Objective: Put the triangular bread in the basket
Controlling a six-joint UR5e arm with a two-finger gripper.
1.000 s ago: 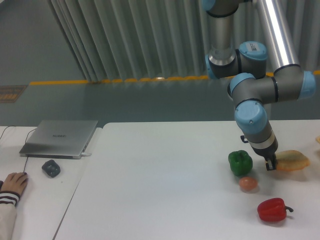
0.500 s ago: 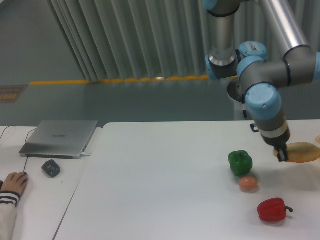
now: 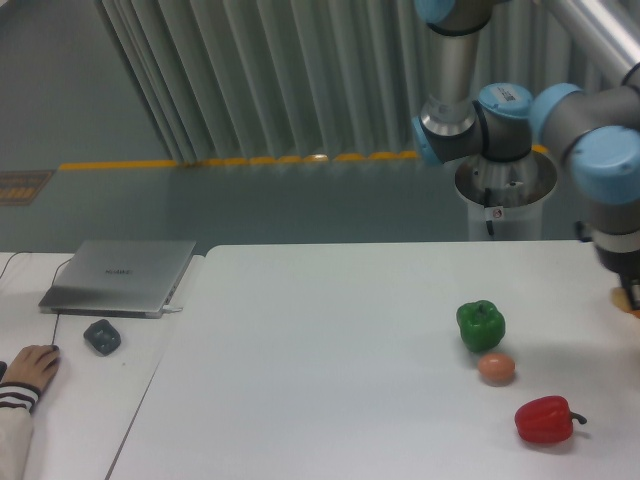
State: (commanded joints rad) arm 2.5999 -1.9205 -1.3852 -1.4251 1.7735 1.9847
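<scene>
At the right edge of the frame, the tool (image 3: 631,296) is mostly cut off; its grip cannot be told. Carry the bread (image 3: 634,302) level, release only over the unseen basket.

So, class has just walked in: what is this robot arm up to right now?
The arm has swung to the far right edge of the picture, where only a sliver of something tan shows below its wrist; the jaws are out of view, so a grip cannot be confirmed. No basket is in view. On the white table sit a green pepper, an egg and a red pepper, all untouched. At the left, a person's hand rests near a laptop.
</scene>
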